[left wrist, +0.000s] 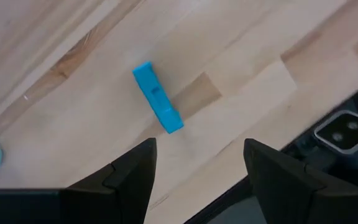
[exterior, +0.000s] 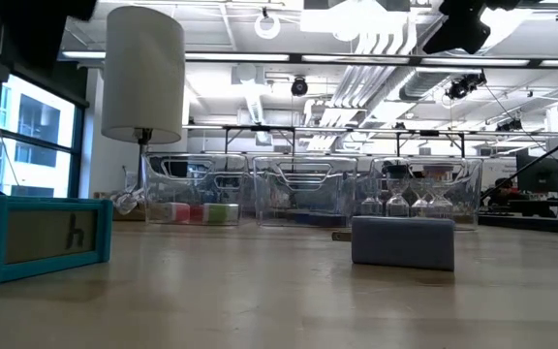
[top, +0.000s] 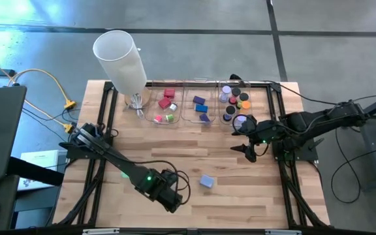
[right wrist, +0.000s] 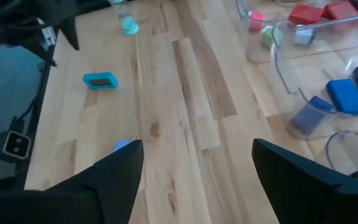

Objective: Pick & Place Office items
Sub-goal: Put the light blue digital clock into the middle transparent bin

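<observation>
Presently, the left gripper hangs open and empty over the desk; the teal digital clock lies just ahead, its long axis skewed across the jaws. The right gripper, farther off, is open.

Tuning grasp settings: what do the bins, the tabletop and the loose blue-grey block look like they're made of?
Bins: clear hard plastic, glossy, since their contents show through the walls. Tabletop: light wood strips with visible grain, smooth finish. Blue-grey block: matte with soft rounded edges in the low view, perhaps rubber or foam, though the look leaves it open.
</observation>
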{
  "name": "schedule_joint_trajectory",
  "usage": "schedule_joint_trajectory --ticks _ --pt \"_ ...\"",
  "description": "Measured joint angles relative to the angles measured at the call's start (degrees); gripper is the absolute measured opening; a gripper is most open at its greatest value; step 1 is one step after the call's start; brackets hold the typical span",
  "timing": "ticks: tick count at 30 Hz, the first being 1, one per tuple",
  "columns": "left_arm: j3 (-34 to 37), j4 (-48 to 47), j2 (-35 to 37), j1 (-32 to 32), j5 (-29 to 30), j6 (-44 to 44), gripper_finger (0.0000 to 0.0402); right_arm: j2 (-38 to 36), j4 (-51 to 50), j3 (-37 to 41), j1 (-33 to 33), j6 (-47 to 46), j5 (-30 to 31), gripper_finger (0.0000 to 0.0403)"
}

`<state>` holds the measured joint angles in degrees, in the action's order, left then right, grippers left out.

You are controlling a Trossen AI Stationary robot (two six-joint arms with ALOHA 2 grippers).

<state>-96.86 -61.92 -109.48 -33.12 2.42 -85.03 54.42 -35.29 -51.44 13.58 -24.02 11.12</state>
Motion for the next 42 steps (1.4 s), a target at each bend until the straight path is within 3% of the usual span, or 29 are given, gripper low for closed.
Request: schedule_joint_trajectory --ticks 16,36,42 --pt "0.1 0.3 -6.6 0.4 1.9 -15.5 0.0234 0.0 -0.2 0.0 0.0 -0.1 -2.1 0.0289" --pt "2.2 3.7 -9.4 1.7 2.0 -12.3 0.0233 0.0 -0.9 0.0 0.0 0.3 -4.1 0.0289" --pt "2.2 4.5 -9.4 1.6 2.4 -12.2 0.0189 0.0 -1.0 0.0 0.0 0.3 -4.1 0.0289"
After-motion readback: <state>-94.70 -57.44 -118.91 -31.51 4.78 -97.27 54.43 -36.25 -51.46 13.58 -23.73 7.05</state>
